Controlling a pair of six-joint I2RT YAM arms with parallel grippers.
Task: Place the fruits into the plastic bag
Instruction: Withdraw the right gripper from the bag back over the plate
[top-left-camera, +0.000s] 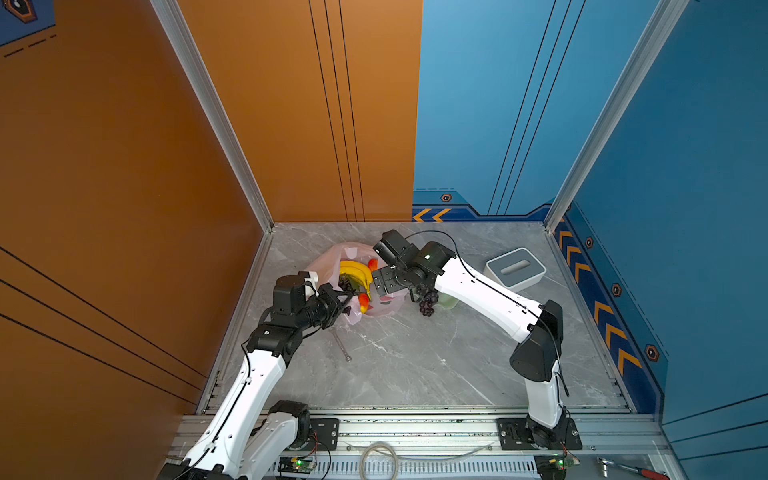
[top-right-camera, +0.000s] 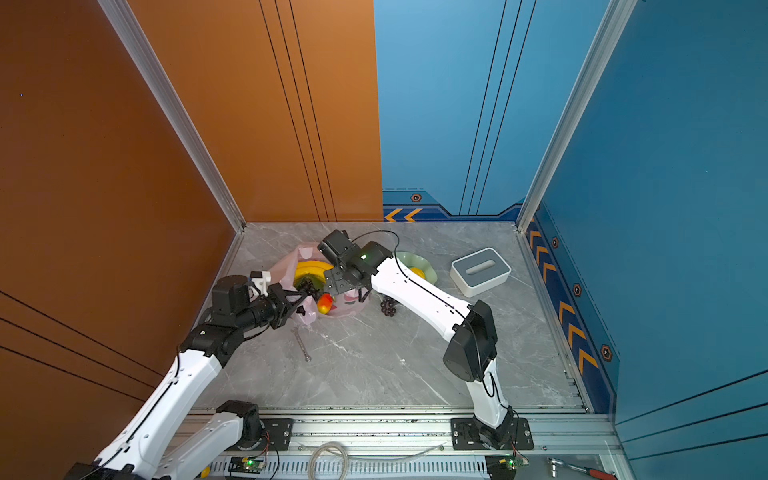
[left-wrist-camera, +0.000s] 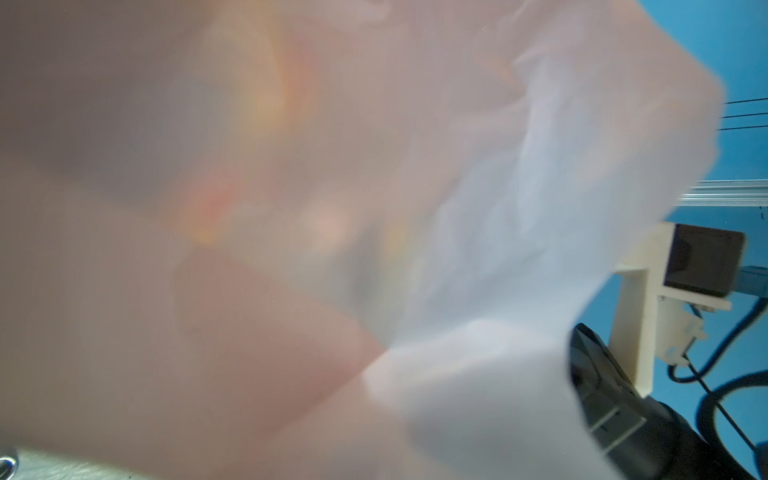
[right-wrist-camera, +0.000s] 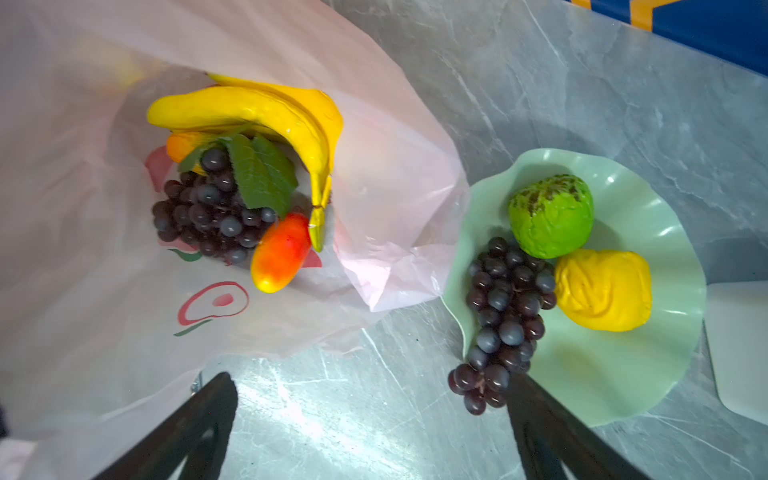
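The pale-pink plastic bag lies open on the table, and its film fills the left wrist view, hiding those fingers. My left gripper is shut on the bag's near edge. Inside lie a yellow banana bunch, leafy purple grapes and a red-orange mango. My right gripper hangs open and empty over bare table between the bag and the green dish. The dish holds a second grape bunch drooping over its rim, a green fruit and a yellow fruit.
A white-and-grey square box stands to the right of the dish. A metal wrench lies on the table in front of the bag. Orange and blue walls close in the left, back and right sides.
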